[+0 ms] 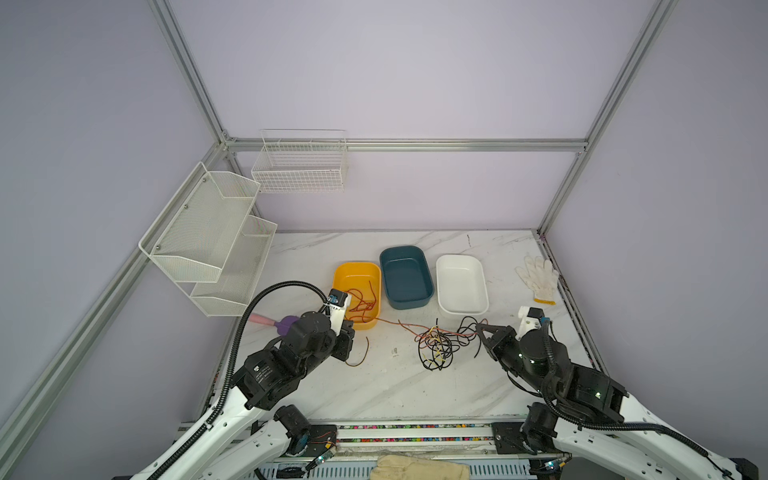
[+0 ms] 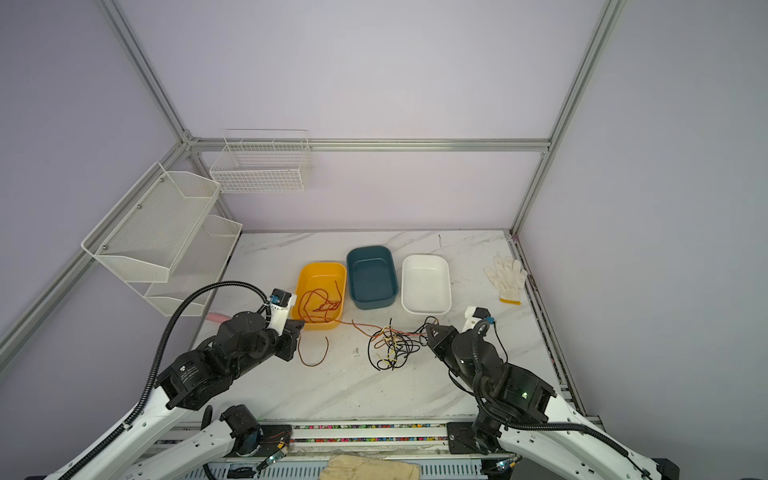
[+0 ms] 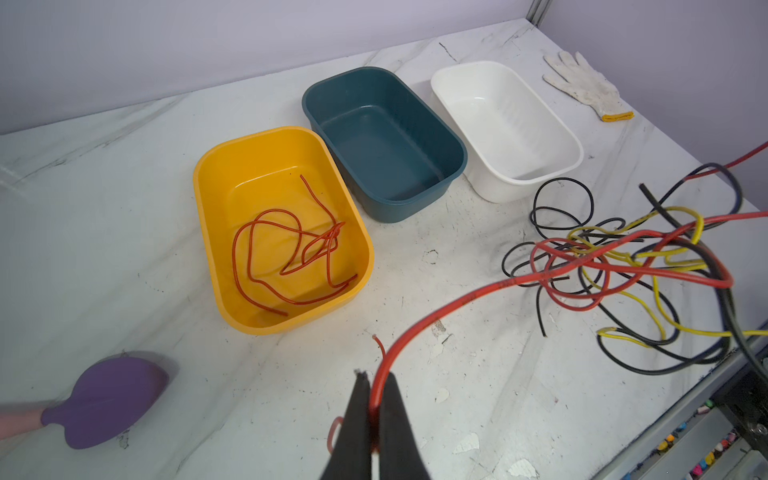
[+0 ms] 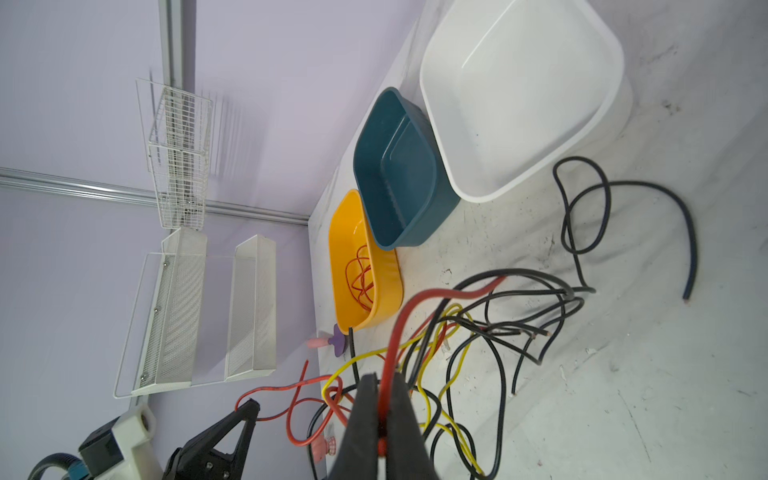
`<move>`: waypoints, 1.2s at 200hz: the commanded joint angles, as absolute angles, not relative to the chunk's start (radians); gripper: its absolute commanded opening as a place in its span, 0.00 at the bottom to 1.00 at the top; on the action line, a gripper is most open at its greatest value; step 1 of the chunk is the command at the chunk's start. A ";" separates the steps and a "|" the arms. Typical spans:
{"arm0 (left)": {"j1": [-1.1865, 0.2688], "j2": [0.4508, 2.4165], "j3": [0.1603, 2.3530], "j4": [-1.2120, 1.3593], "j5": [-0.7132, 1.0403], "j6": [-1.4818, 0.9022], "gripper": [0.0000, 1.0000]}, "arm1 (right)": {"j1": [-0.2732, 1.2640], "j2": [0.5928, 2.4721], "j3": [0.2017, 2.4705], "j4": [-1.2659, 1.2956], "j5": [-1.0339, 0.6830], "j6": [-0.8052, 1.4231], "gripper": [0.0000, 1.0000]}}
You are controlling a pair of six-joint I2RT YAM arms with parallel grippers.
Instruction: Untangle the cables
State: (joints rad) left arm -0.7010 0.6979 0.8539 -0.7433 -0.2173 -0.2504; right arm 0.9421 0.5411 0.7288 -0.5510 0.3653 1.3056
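- Cables: loose knot of black, yellow and red strands. It lies on the tabletop, at 5 o'clock from the teal bin and 6 o'clock from the white bin in both top views.
- Left claw: jaws together, pinched on a red cable. It sits at 6 o'clock from the yellow bin, just beside its near wall.
- Red cable's long axis: from the left claw it heads toward 3 o'clock, raised off the tabletop, into the knot. Its free tail curls on the claw's 6 o'clock side.
- Right claw: jaws together, clamped on a red strand at the knot's 3 o'clock edge. The strand points toward 9 o'clock, into the knot.
- Cannot tell whether both claws hold the same wire.
- Coiled red cable: lies flat inside the yellow bin, apart from the knot.
- Glove: at 3 o'clock from the white bin, cuff toward 6 o'clock.
- Purple object: on the tabletop at 9 o'clock from the left claw, largely hidden by the arm in both top views.
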 commanded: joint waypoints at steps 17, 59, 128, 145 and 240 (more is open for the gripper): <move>-0.695 0.676 0.837 -0.750 -0.317 -0.260 0.00 | 0.937 0.522 0.821 -0.736 0.463 1.253 0.00; -0.695 0.680 0.835 -0.746 -0.317 -0.261 0.00 | 0.937 0.526 0.899 -0.796 0.492 1.217 0.00; -0.690 0.743 0.837 -0.765 -0.326 -0.259 0.00 | 0.936 0.621 1.236 -0.862 0.547 0.969 0.00; -0.686 0.757 0.839 -0.766 -0.322 -0.261 0.00 | 0.937 0.708 1.373 -0.919 0.535 0.905 0.00; -0.624 0.791 0.841 -0.762 -0.267 -0.253 0.00 | 0.940 0.850 1.691 -1.037 0.580 0.729 0.00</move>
